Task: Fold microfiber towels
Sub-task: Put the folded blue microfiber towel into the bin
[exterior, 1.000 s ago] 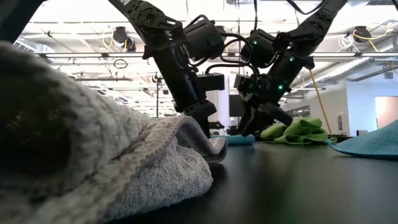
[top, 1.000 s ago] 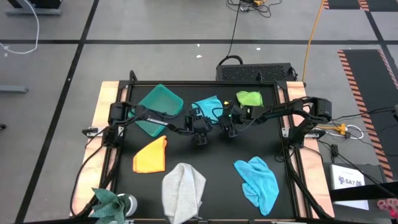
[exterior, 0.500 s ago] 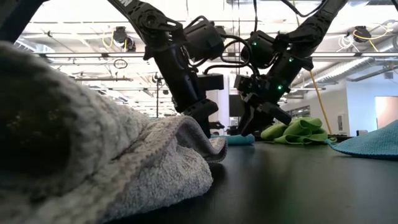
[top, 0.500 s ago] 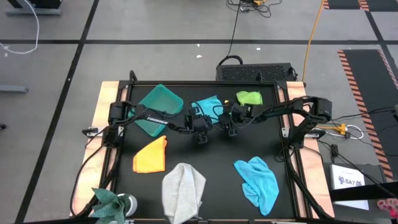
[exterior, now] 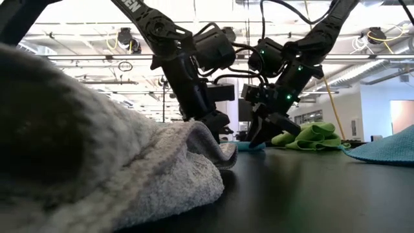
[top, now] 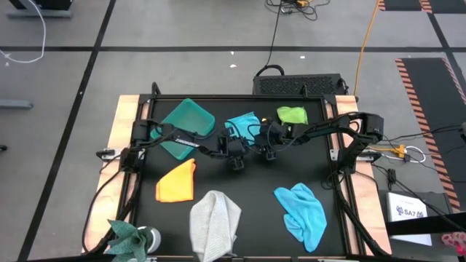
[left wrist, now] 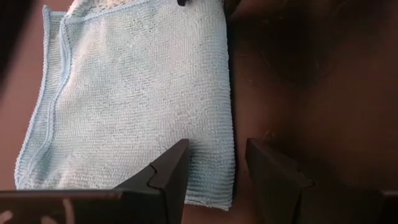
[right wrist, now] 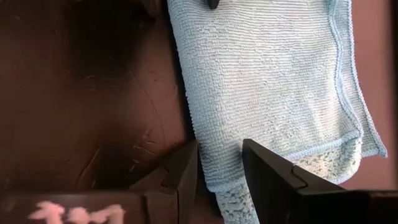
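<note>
Left gripper (left wrist: 214,165) jaws apart, straddling near edge of folded light-blue microfiber towel (top: 243,123), far centre of table; right gripper (right wrist: 219,163) likewise apart. We judge both poised to pinch corners for next fold.

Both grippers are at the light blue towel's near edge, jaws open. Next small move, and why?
Probably lower both and close on that edge. The left gripper and right gripper each have fingers apart, straddling the edge of the light blue towel, which lies flat between them and looks ungripped. Pinching that edge would let them lift it over to fold.
</note>
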